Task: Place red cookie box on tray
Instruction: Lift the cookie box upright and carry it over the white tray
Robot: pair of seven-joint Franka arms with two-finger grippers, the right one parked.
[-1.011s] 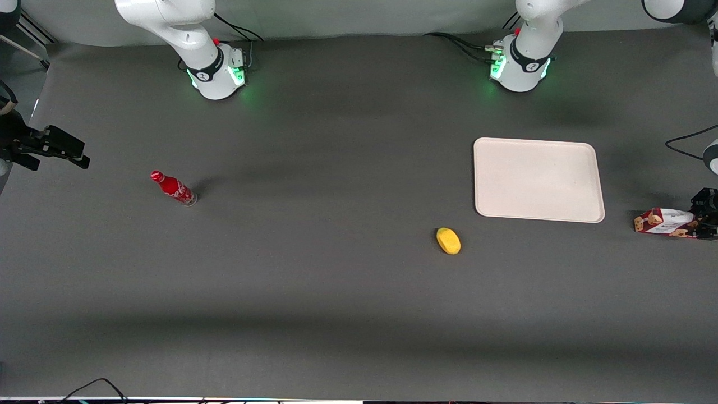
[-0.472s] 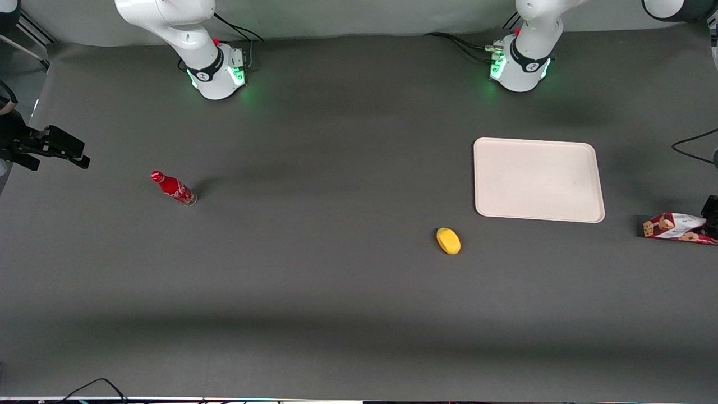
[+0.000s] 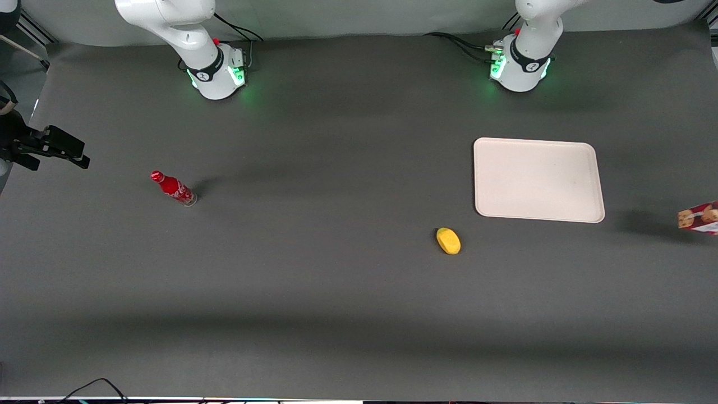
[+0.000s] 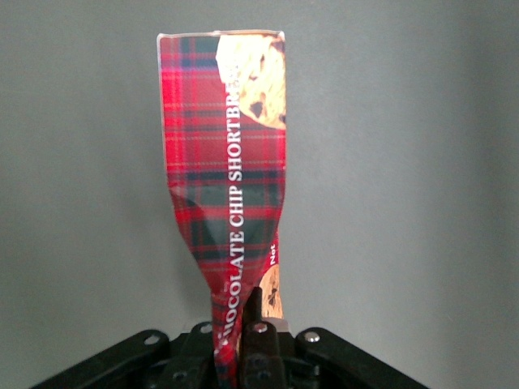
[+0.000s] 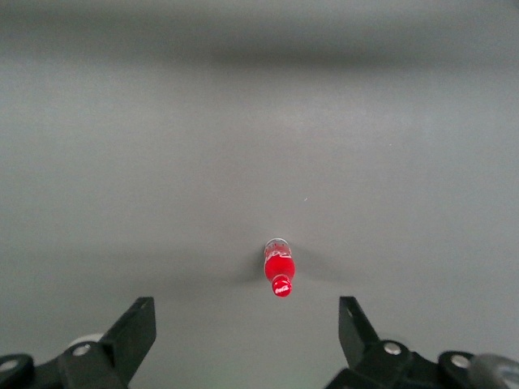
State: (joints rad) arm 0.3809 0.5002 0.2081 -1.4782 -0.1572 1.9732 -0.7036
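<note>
Your gripper pinches one end of the long, slim tartan-red cookie box, the carton crushed narrow between the black fingers and hanging clear above the dark grey bench. In the front view, the small yellow oval object lies nearest the camera. Just farther off sits the large cream-white rectangular tray, still bare. The box shows only at the working arm's end of the bench, well apart from the tray. Pick-up looks done; carry and set-down remain for you.

Left gripper raised, fingers clamped tight
</note>
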